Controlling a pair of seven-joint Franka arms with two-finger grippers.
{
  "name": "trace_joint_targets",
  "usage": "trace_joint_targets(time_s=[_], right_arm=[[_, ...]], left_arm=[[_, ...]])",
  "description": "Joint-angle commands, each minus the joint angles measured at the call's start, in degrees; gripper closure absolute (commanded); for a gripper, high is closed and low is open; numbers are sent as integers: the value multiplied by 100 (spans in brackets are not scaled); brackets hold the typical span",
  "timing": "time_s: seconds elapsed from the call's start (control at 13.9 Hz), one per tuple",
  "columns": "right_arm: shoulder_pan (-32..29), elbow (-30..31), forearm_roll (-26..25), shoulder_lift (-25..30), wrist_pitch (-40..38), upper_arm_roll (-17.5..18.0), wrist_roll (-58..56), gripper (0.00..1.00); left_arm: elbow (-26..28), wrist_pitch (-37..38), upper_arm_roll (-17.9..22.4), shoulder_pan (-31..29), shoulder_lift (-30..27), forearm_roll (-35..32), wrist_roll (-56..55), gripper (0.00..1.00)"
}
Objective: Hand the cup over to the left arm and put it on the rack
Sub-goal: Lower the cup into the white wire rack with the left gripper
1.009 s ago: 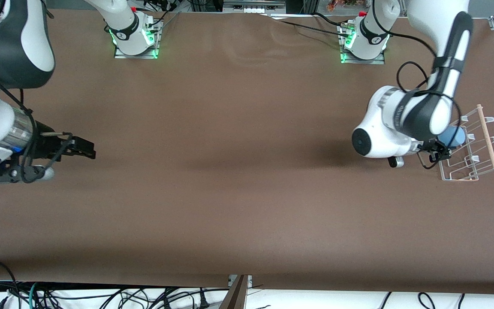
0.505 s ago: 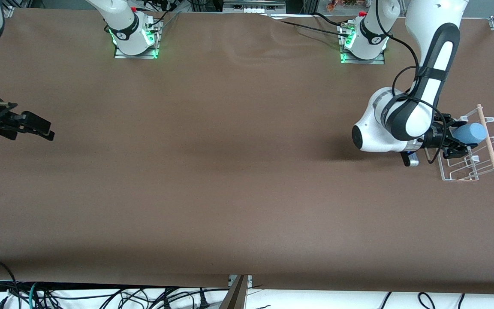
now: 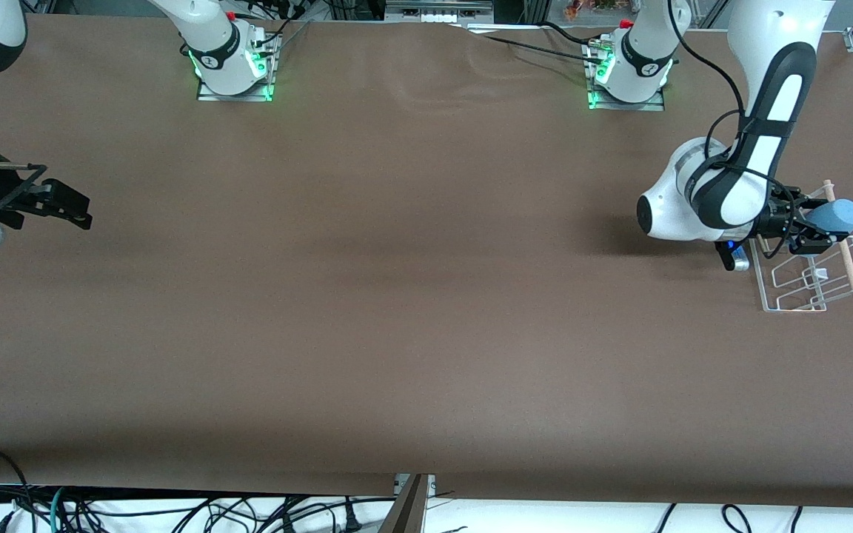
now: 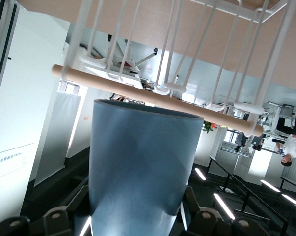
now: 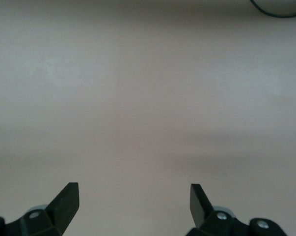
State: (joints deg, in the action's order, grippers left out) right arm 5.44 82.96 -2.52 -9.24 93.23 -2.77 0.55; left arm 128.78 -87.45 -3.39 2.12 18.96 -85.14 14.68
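The left claw (image 3: 811,229) grips the cup (image 3: 837,216) sideways over the rack (image 3: 804,292), while the right claw (image 3: 64,207) waits spread over the desk (image 3: 397,296)

The table (image 3: 397,296) is a plain, even brown with no pattern. The cup (image 3: 837,216) is light blue, smooth and unmarked; in the left wrist view its wall (image 4: 138,162) reads a duller grey-blue. The rack (image 3: 804,285) is white wire, crossed by one pale wooden dowel (image 3: 845,252). The left arm (image 3: 737,185) is white with black bands, and its tool (image 3: 804,229) is black. The right tool (image 3: 64,207), at about nine o'clock in the front view, is black too. Green lights glow at both arm bases (image 3: 234,74), which sit on silver plates.
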Motion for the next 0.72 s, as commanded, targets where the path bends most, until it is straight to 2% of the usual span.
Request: trace_joint_targets(time_s=[0.0,0.29,0.65], right_arm=[[-52,45,-109,124,-50,110,-117,0],[-17,-8,-109,62,-103,110,-117,0],[-26,-8,-82,54,-103,110,-117,0]], left_arm=[[367,-316,-48,-290,-226,-397,-377,100],[508,-343,-48,-299,-173,-416,-518,100],[516,-352,-48,-299,170,-555,-730,100]])
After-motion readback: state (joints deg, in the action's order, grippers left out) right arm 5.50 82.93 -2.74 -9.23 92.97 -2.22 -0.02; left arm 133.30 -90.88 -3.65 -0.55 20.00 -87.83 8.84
